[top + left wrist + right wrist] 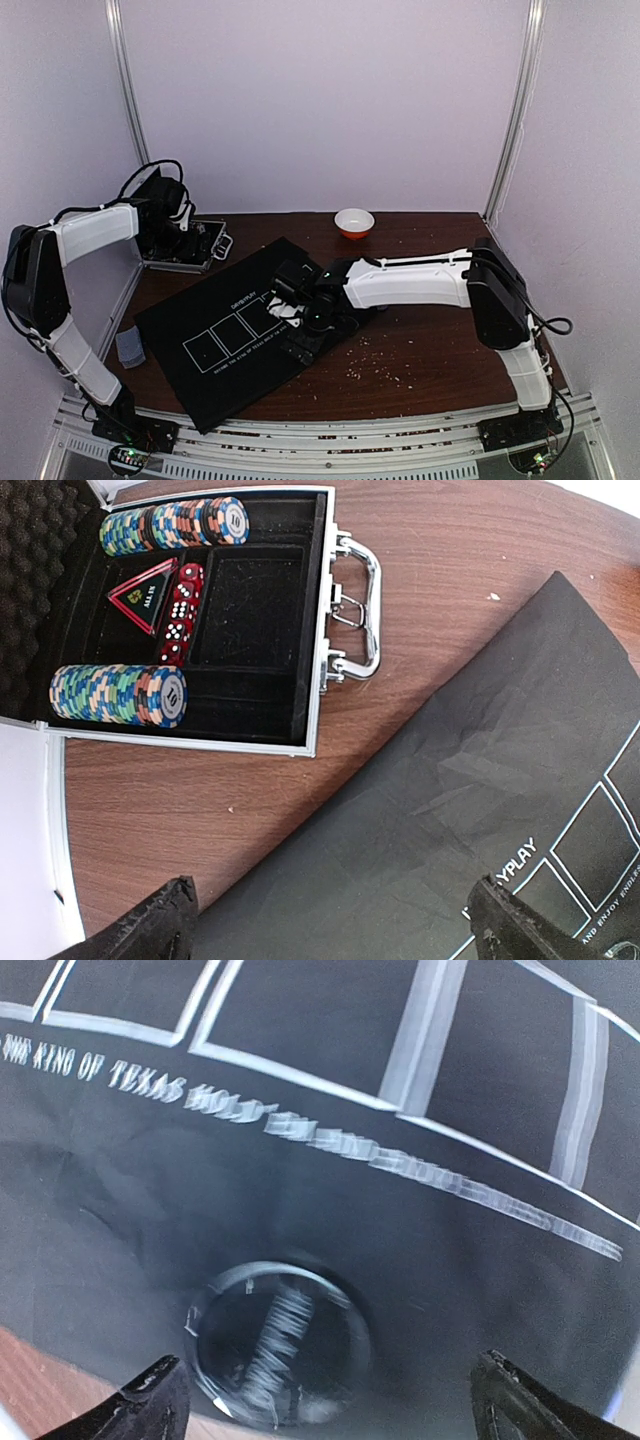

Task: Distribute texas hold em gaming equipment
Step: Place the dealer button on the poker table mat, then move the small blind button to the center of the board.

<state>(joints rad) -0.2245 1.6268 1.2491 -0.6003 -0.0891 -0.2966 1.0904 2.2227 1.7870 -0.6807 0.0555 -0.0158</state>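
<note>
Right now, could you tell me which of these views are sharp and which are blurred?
Right wrist view: smeared by motion, the lettering on the black mat streaks, and the clear disc looks soft. Left wrist view: crisp on the chips and dice. Top view: soft and grainy, evenly lit.

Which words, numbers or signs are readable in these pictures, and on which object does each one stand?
"KING OF TEXAS HOLD": on the black mat, under its boxes; the rest is blurred.
"PLAY": on the same mat; its beginning hidden.
"10": on the end chips of both rows.
Red triangle in the case: "ALL IN".
</note>
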